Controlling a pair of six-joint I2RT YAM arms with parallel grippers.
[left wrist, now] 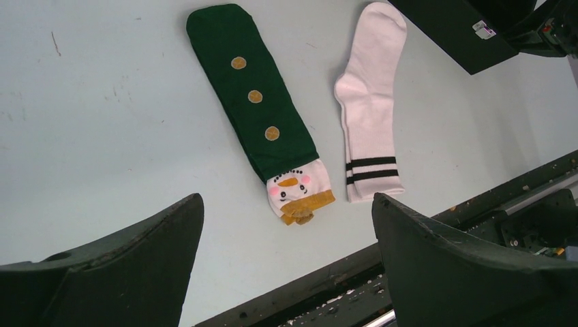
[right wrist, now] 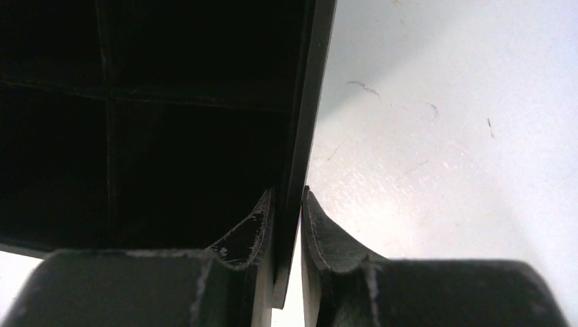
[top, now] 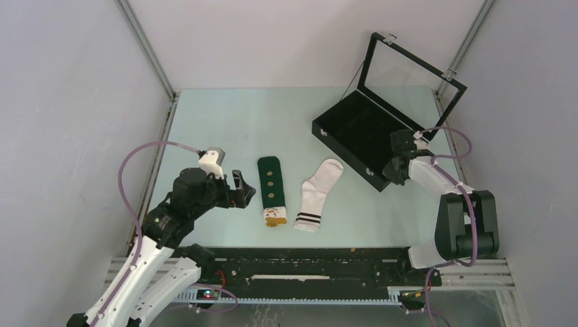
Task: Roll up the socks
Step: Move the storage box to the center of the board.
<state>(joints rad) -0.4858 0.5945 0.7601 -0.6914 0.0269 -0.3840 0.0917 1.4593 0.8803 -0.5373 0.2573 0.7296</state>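
snowman sock (top: pixel 271 192) and striped white sock (top: pixel 319 194) lie flat side by side on the worktop (top: pixel 225 122); my left tool (top: pixel 242 190) gapes beside them, my right tool (right wrist: pixel 287 197) clamps a wall of the black case (right wrist: pixel 303 102).

Green sock (top: pixel 270 180), white sock (top: pixel 323 186), flat, at an angle to each other

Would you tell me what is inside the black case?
Dark lining and faint divider lines show inside the black case; shadow hides any contents. The right fingers clamp its wall.
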